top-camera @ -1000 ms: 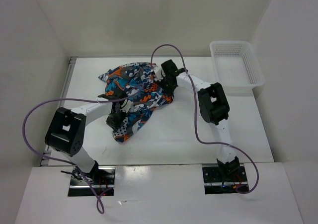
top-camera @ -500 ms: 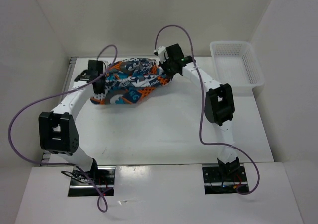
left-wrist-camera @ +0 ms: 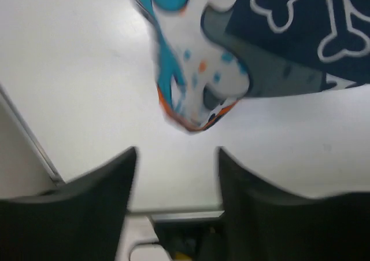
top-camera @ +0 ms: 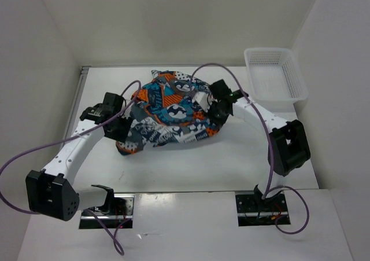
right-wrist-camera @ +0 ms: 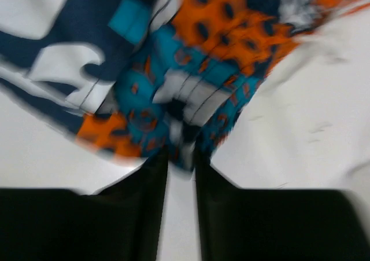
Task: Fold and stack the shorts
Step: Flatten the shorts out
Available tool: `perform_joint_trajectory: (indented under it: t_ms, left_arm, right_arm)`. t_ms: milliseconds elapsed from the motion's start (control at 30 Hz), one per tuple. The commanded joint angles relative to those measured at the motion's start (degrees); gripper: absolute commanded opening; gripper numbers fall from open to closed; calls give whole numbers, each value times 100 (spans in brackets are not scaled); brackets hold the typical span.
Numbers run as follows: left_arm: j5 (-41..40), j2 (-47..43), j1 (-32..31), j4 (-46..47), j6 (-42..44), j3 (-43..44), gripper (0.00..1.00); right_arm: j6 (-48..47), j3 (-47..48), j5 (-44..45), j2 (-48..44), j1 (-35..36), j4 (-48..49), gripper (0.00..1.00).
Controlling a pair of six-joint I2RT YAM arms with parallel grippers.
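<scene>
The shorts (top-camera: 170,113), printed in teal, orange, white and black, lie spread in a rough mound at mid-table. My left gripper (top-camera: 122,129) sits at their left edge. In the left wrist view it (left-wrist-camera: 176,155) is open with only bare table between its fingers, and a corner of the shorts (left-wrist-camera: 196,93) lies just ahead. My right gripper (top-camera: 218,111) is at their right edge. In the right wrist view it (right-wrist-camera: 181,157) stands narrowly open, with the hem of the shorts (right-wrist-camera: 191,81) reaching just between its fingertips; the picture is blurred.
A white mesh basket (top-camera: 272,51) stands at the table's far right corner. White walls enclose the table on the left, back and right. Purple cables loop from both arms above the table.
Both arms have swung from the far edge toward the near side, bringing the shorts down onto mid-table. The left gripper, shut on the fabric before, has opened and has let go.
</scene>
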Motion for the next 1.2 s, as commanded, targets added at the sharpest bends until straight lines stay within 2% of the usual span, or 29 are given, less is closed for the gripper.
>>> perform_joint_trajectory:
  t_ms: [0,33,67,133,167,300,367,467,533,633,700,767,867,1000,1033,1100,1167]
  left_arm:
    - [888,-328,-71,-1390,-3,-22,72]
    - [941,-406,-71,-1392,-3,-22,83]
    - [942,-468,-71,-1392,-3,-22,85]
    - [784,-469,-71,-954,-3,-74,89]
    - [610,-469,7,-509,-3,-74,92]
    - [-59,-23,315,741,-3,-180,92]
    - [-139,251,569,1294,-3,-93,92]
    - [44,971,790,1605,-3,232,91]
    - [387,1603,921,1605,-3,706,91]
    - [607,2263,922,1684,-3,1128,91]
    - [730,2588,922,1859,-3,1191,91]
    - [810,2869,922,1965,-3,1244,91]
    - [872,3178,922,1966,-3,1183,90]
    - [872,3363,922,2071,-3,990,81]
    - [872,3416,922,2071,-3,911,74]
    - [872,3478,922,2159,-3,910,66]
    - [872,3679,922,2159,-3,988,58]
  right_arm:
    - [-839,-918,347,-552,326,-906,35]
    - [-840,-1060,426,-615,327,-967,51]
    - [-892,-1252,601,-668,327,-968,57]
    - [-944,-1316,760,-808,327,-916,63]
    - [-945,-1316,813,-809,327,-915,64]
    - [-997,-1316,919,-1002,327,-976,64]
    - [-1050,-1316,1050,-1081,187,-977,64]
    - [-1121,-1316,1112,-1327,116,-775,66]
    - [-1121,-1264,946,-1554,116,-600,72]
    - [-1121,-1341,762,-1670,466,-424,76]
    - [-1225,-1726,935,-1723,809,-160,78]
    - [-1463,-2113,1085,-1600,1090,226,78]
    - [-1604,-2256,1086,-1381,1144,841,78]
    - [-1674,-2317,1033,-915,1144,1307,78]
    - [-1675,-2318,1033,-827,1144,1413,78]
    - [-1727,-2371,1086,-572,1144,1686,71]
    - [-1727,-2371,1086,-510,1144,1686,52]
